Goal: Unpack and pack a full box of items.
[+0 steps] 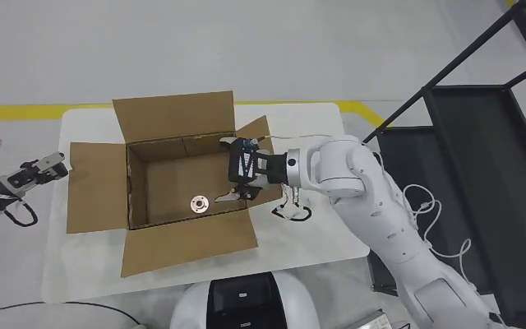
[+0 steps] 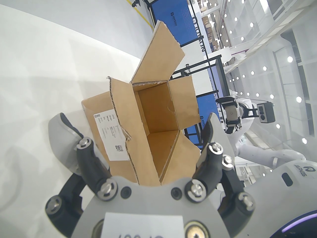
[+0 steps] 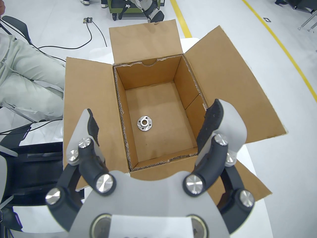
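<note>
This is a large industrial hall used as a robot test floor, not a home or an office. The smooth pale-grey floor (image 1: 246,41) carries painted yellow lines (image 3: 284,48) that mark off lanes and work cells. High overhead runs a white ceiling with rows of round lights (image 2: 289,59). Blue partition panels (image 2: 173,18) in black metal frames divide the space, and behind them stands shelving stacked with cartons (image 2: 206,24) — warehouse stock. A green wheeled cart (image 3: 111,1) and loose cables (image 3: 96,32) sit on the floor, and a black metal rack (image 1: 477,148) stands beside the white desk (image 1: 90,123), which bears an open cardboard box (image 1: 99,185).
</note>
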Robot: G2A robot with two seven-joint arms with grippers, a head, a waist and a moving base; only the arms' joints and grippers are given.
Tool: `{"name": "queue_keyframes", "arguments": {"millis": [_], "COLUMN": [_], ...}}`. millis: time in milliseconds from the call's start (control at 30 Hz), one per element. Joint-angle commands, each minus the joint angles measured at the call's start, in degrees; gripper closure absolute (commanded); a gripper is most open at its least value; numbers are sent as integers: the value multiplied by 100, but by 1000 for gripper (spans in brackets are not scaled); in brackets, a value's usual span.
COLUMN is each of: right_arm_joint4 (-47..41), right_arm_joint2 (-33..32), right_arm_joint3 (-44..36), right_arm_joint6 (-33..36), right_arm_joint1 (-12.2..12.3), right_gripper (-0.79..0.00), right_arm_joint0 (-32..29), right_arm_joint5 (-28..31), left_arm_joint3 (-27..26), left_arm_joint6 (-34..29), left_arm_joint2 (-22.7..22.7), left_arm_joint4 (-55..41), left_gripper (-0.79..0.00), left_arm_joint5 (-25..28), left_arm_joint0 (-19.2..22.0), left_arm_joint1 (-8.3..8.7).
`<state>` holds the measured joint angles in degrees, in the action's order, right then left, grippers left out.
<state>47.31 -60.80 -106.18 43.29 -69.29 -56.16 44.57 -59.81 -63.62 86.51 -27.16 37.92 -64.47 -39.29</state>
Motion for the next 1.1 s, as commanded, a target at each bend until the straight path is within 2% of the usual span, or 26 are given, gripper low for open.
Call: {"name": "queue_keyframes", "arguments": {"millis": [0, 167, 300, 500, 733, 800, 900, 1067], "right_arm_joint4": [0, 60, 230, 427, -192, -84, -287, -474], "right_arm_joint2": [-1, -62, -533, -1882, -3479, -3784, -4049, -3943], "right_arm_joint3": [-1, -5, -66, -647, -1220, -1327, -1401, -1412], "right_arm_joint6": [0, -42, 76, 555, 485, 777, 788, 644], "right_arm_joint1": [0, 10, 122, 405, 617, 669, 701, 713], "right_gripper": [-785, -785, -785, -785, -785, -785, -785, -785], "right_arm_joint0": [-1, -4, -261, -1359, -2785, -3112, -3405, -3464], "right_arm_joint5": [0, -47, -139, -58, 228, 235, 1, 160], "left_arm_joint3": [0, 0, 0, 0, 0, 0, 0, 0], "left_arm_joint6": [0, 0, 0, 0, 0, 0, 0, 0], "left_arm_joint2": [0, 0, 0, 0, 0, 0, 0, 0], "left_arm_joint4": [0, 0, 0, 0, 0, 0, 0, 0], "left_gripper": [-785, -785, -785, -785, -785, -785, -785, -785], "left_arm_joint5": [0, 0, 0, 0, 0, 0, 0, 0], "left_arm_joint0": [0, 0, 0, 0, 0, 0, 0, 0], "left_arm_joint1": [0, 0, 0, 0, 0, 0, 0, 0]}}
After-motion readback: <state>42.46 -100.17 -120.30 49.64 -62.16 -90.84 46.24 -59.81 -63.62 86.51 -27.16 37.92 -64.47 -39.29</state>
